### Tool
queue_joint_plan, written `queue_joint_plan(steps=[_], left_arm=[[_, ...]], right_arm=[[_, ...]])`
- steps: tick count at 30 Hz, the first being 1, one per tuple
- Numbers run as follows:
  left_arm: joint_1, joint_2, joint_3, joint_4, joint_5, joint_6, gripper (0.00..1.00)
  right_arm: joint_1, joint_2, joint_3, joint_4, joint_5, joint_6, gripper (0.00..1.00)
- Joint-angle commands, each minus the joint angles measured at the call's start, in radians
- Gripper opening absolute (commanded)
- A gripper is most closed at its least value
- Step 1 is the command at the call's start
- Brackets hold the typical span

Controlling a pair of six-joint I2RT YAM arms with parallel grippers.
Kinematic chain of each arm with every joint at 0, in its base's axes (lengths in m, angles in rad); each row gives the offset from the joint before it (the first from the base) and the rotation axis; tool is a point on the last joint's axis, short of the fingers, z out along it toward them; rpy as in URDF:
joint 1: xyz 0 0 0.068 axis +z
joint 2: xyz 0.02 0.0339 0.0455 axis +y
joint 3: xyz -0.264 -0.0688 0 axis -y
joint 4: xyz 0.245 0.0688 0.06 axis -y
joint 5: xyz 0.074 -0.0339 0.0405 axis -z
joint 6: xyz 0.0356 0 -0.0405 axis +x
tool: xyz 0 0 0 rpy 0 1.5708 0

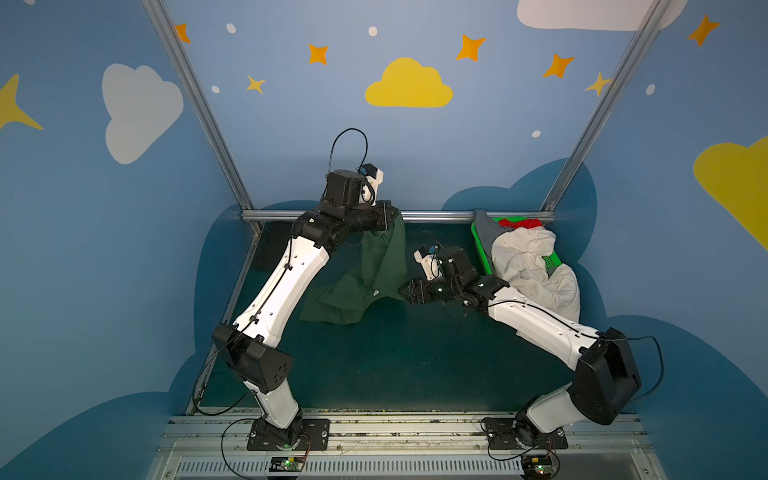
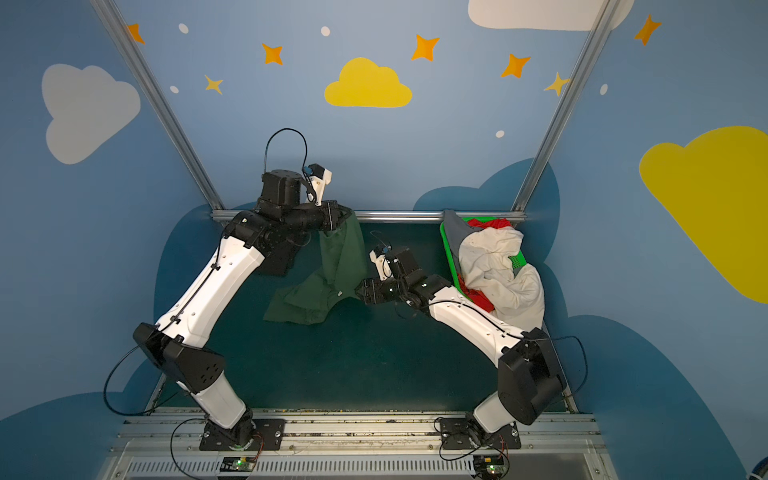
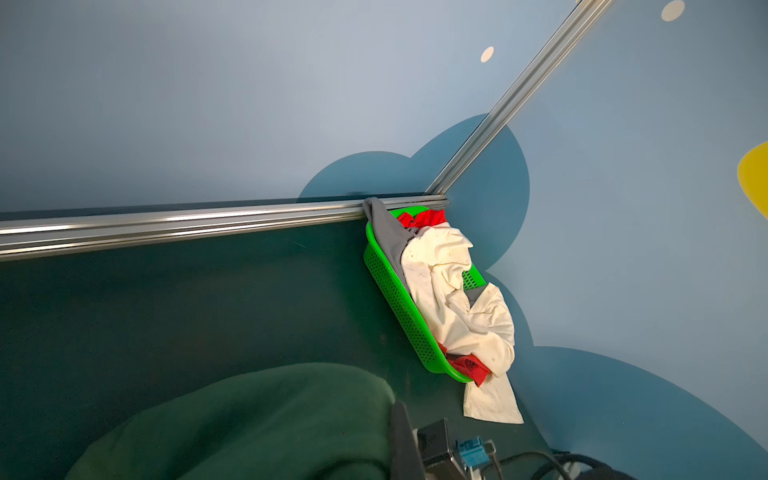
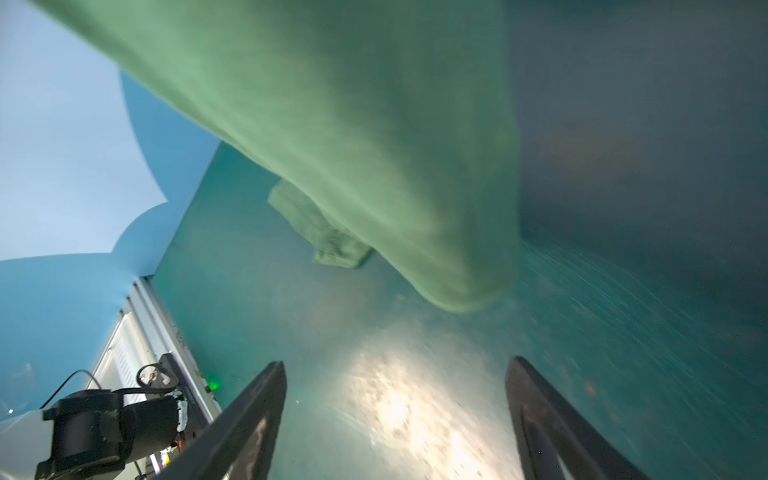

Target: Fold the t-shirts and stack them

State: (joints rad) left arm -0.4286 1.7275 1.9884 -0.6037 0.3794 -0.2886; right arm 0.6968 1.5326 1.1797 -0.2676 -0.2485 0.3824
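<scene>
A dark green t-shirt (image 1: 374, 270) (image 2: 332, 274) hangs from my left gripper (image 1: 392, 220) (image 2: 347, 218), which is shut on its upper edge near the back rail. Its lower part lies crumpled on the mat. In the left wrist view the green cloth (image 3: 249, 415) bulges beside one dark finger (image 3: 402, 440). My right gripper (image 1: 401, 291) (image 2: 358, 289) is low, at the shirt's right edge. It stands open, and in the right wrist view nothing lies between its fingers (image 4: 395, 362); the green cloth (image 4: 353, 145) hangs ahead of it. A cream-white t-shirt (image 1: 528, 262) (image 3: 449, 291), a red one (image 1: 519, 224) and a grey one (image 1: 484, 226) sit in the basket.
The bright green mesh basket (image 1: 480, 253) (image 2: 449, 253) (image 3: 395, 299) stands in the back right corner, with the cream cloth spilling over its near end. An aluminium rail (image 1: 436, 216) runs along the back of the dark teal mat (image 1: 415, 365). Blue walls close in both sides.
</scene>
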Motion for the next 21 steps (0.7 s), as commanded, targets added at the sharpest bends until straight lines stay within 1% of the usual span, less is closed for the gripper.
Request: queue_joint_plan(steps=[1, 4, 6, 8, 9, 13, 15, 17, 20, 21], left_arm=[[-0.007, 0.012, 0.039, -0.014, -0.008, 0.006, 0.04], [-0.014, 0.004, 0.037, -0.015, -0.006, 0.006, 0.04], [-0.018, -0.002, 0.028, -0.013, -0.001, 0.008, 0.04], [-0.018, -0.011, 0.015, -0.011, -0.001, 0.011, 0.04], [-0.020, -0.017, 0.006, -0.010, -0.013, 0.014, 0.04], [-0.018, -0.038, -0.011, -0.020, -0.065, 0.035, 0.04], [-0.016, -0.044, -0.014, -0.025, -0.071, 0.043, 0.04], [-0.016, -0.057, -0.028, -0.015, -0.065, 0.042, 0.04], [-0.016, -0.079, -0.051, 0.004, -0.065, 0.030, 0.04], [-0.015, -0.084, -0.057, 0.008, -0.065, 0.029, 0.04]], right_arm=[[0.018, 0.071, 0.026, 0.063, 0.041, -0.017, 0.81], [0.037, 0.147, 0.099, 0.038, 0.079, -0.050, 0.79], [0.047, 0.188, 0.137, 0.043, 0.092, -0.075, 0.73], [0.052, 0.205, 0.151, 0.056, 0.101, -0.083, 0.59], [0.051, 0.207, 0.151, 0.068, 0.107, -0.083, 0.51], [0.053, 0.173, 0.114, 0.119, 0.132, -0.070, 0.21], [0.053, 0.145, 0.084, 0.143, 0.159, -0.063, 0.09], [0.051, 0.124, 0.060, 0.158, 0.207, -0.053, 0.00], [0.043, 0.111, 0.058, 0.136, 0.247, -0.030, 0.00], [0.041, 0.108, 0.060, 0.123, 0.240, -0.032, 0.03]])
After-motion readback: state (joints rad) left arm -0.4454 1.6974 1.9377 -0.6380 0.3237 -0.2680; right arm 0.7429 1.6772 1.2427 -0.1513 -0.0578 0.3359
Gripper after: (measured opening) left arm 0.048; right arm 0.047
